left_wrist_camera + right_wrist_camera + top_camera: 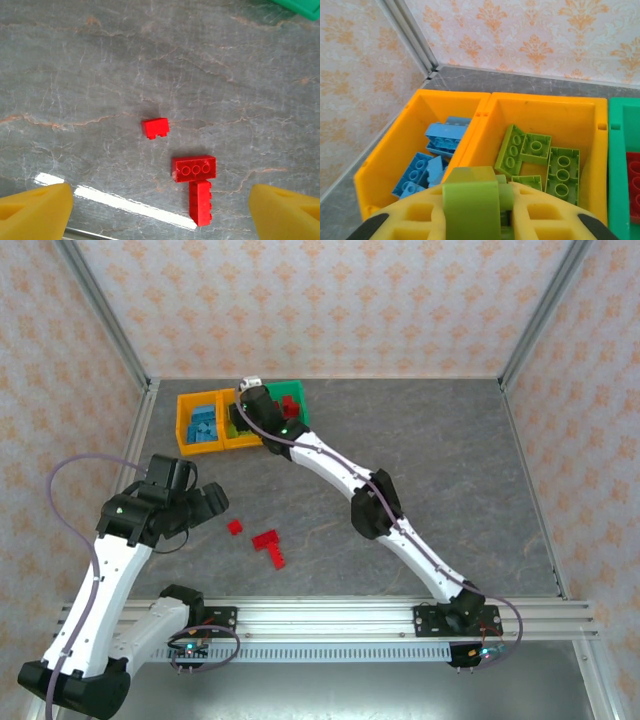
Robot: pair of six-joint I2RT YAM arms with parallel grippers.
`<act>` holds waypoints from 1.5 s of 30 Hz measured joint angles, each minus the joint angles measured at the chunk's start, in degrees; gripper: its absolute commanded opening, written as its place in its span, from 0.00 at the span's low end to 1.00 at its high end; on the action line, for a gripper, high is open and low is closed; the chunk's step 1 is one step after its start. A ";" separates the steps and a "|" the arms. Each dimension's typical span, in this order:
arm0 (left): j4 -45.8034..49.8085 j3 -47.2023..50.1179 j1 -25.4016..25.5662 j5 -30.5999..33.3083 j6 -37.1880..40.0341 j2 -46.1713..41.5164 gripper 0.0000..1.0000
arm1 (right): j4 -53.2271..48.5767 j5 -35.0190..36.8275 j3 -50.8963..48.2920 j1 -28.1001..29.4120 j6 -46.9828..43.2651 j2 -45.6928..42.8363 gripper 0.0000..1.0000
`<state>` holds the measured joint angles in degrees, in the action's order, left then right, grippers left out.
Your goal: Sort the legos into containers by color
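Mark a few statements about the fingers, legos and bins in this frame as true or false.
1. The right fingers are shut on a lime green lego. True.
2. The left fingers grip a red lego. False: they stand open, and three red legos lie loose on the table.
3. Blue legos lie in the left orange bin. True.
4. The middle orange bin holds red legos. False: it holds lime green legos.
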<state>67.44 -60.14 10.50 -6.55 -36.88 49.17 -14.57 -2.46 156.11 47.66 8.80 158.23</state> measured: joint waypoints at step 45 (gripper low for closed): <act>-28.96 17.51 0.02 -6.60 -13.03 34.51 0.30 | -30.29 -14.08 -83.27 -2.08 7.26 -84.46 0.82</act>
<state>38.48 -42.63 10.52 -13.15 -49.91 83.68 -44.86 -16.53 72.84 45.58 16.05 73.78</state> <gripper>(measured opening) 0.388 0.822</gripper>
